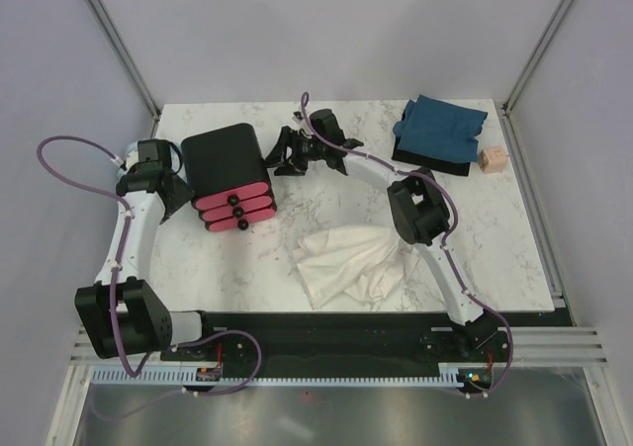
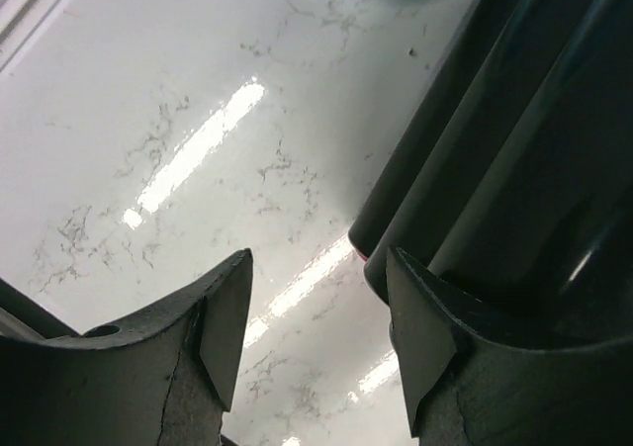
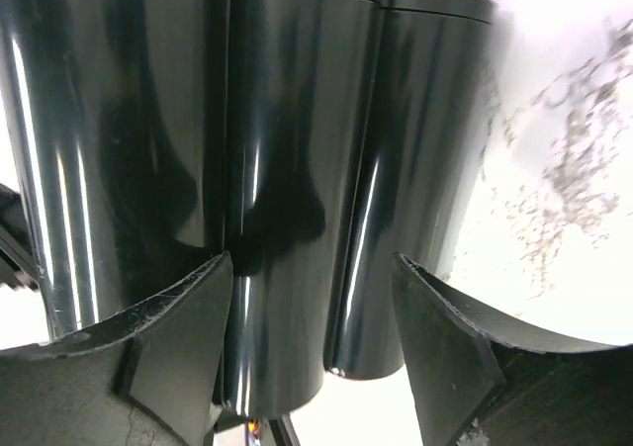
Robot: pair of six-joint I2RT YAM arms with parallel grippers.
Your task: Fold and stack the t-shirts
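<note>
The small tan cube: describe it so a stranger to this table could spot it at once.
On the white marble table, look to the far right corner, where the folded dark teal t-shirt lies. The small tan cube sits just right of it on bare marble. It is the only small hard block there.

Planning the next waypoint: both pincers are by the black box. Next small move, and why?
Likely press the left pincer and right pincer inward against the black box to shift it aside: both flank it open and empty, and the crumpled white t-shirt lies close by.
</note>
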